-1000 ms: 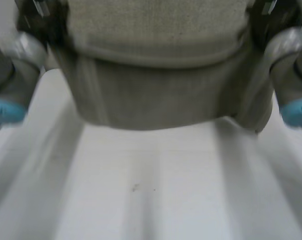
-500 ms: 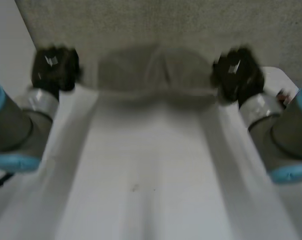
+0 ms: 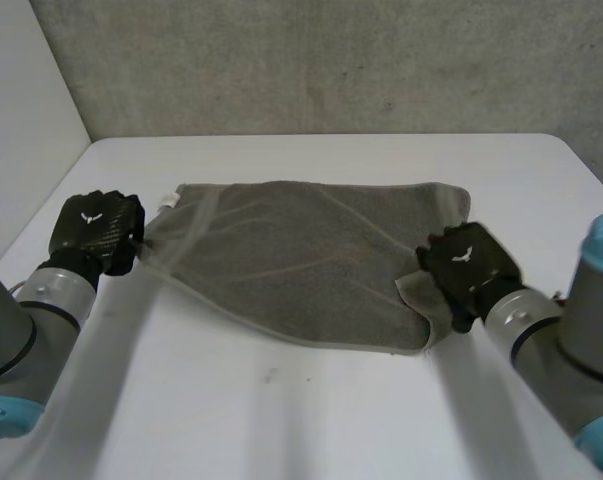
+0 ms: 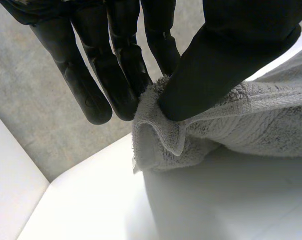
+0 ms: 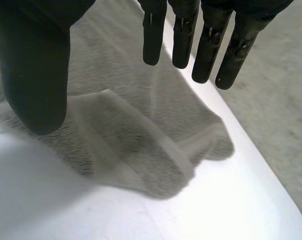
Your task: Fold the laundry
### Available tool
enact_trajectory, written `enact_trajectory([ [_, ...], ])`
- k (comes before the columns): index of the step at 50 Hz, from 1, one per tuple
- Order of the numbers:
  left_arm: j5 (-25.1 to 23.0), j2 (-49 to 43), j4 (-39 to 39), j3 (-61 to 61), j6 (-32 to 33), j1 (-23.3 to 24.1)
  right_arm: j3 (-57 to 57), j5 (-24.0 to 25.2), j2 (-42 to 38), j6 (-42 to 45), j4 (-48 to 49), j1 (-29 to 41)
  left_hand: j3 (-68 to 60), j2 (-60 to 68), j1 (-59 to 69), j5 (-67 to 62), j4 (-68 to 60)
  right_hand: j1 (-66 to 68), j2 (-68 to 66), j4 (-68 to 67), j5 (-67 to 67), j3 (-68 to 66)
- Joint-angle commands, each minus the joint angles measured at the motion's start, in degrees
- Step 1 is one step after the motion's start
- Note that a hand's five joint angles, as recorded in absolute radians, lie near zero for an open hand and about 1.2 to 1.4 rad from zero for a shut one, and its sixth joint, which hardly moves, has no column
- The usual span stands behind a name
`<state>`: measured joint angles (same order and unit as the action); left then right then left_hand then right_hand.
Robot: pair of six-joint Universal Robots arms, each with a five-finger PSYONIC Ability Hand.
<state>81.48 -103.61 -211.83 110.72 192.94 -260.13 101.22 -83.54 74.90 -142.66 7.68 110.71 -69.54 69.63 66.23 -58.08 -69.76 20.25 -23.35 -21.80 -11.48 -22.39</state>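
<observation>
A grey towel (image 3: 301,260) lies spread across the white table (image 3: 281,410), a little rumpled. My left hand (image 3: 96,230) is at its left corner, which stays slightly lifted. In the left wrist view the thumb (image 4: 226,55) and fingers pinch that towel corner (image 4: 161,135). My right hand (image 3: 468,268) hovers over the towel's near right corner. In the right wrist view its thumb (image 5: 35,65) and straight fingers stand apart, and the towel corner (image 5: 135,140) lies loose on the table beneath them.
A grey concrete wall (image 3: 331,60) stands behind the table's far edge. A white panel (image 3: 21,130) borders the left side. The table's right edge (image 5: 256,165) runs well away from the towel's right corner.
The towel, held up close before the camera, was swung forward and down and now lies flat on the table. The right hand has let go of its corner; the left still holds.
</observation>
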Motion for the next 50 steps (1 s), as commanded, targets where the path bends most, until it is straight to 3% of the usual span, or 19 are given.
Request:
enact_trajectory([
  [1,-0.27,3.67,-0.08,2.56,-0.19,0.59,-5.05,3.37,4.56,-4.21,-9.16,-4.45,-10.46,10.37,13.77,-11.92,-10.24,2.78,0.32,-1.23,-1.55,-0.64],
  [8,-0.36,4.29,-0.08,3.36,-0.1,0.77,-11.2,10.22,3.86,-2.2,-14.61,-4.63,-10.46,10.37,13.77,-11.92,-10.24,5.64,-2.54,-4.09,-4.41,-3.5],
  [12,-0.36,4.91,-0.08,3.53,-0.19,0.68,-17.7,12.87,-2.71,2.28,-18.48,-4.1,-10.46,10.37,13.77,-11.92,-10.24,7.99,-4.89,-6.44,-6.76,-5.85],
  [20,-1.23,6.23,-0.08,3.8,-0.1,0.15,-29.75,12.96,-15.1,9.49,-26.21,-2.52,-10.46,10.37,13.77,-11.92,-10.24,10.86,-7.76,-9.31,-9.63,-8.72],
  [31,-1.41,6.31,-0.08,3.71,-0.19,0.06,-36.18,11.82,-26.19,11.79,-26.23,-0.93,-10.46,10.37,13.77,-11.92,-10.24,11.37,-8.27,-9.81,-10.14,-9.22],
  [50,-1.5,6.23,-0.25,4.5,-0.1,-0.02,-38.12,6.9,-31.3,15.22,-23.94,1.26,-10.46,10.37,13.77,-11.92,-10.24,11.54,-8.44,-9.98,-10.31,-9.39],
])
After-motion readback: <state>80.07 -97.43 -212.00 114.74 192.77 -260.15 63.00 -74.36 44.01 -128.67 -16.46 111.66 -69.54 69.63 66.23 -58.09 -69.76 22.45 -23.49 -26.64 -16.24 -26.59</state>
